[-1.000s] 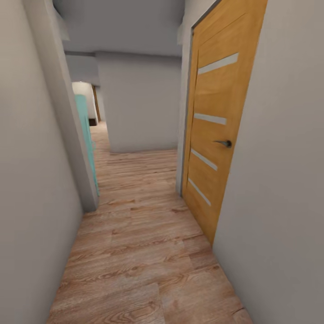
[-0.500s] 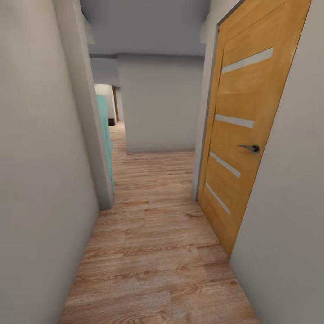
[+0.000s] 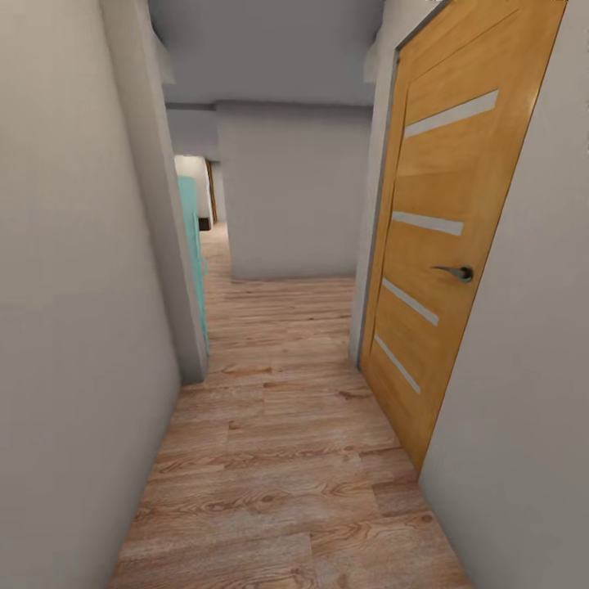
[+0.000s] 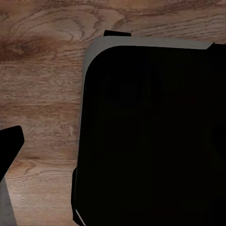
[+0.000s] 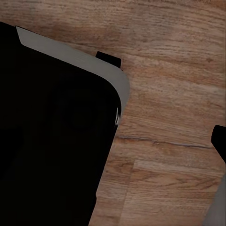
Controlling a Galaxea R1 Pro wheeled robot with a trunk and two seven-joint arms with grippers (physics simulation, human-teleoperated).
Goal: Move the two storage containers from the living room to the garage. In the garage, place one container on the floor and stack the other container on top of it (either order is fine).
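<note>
Fingers: can't tell open or closed from my feeds. Narrow hallway, wood plank floor (image 3: 278,458), orange door (image 3: 433,237) right, teal panel (image 3: 193,245) left.

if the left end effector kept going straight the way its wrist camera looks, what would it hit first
Probably the robot's own dark base, which takes up most of that view, with the wood plank floor beyond it. Depth is unclear, and the fingers are not clearly visible.

We see only a dark, grey-rimmed body part (image 4: 150,136) below each wrist camera; our grippers' state is unclear.
</note>
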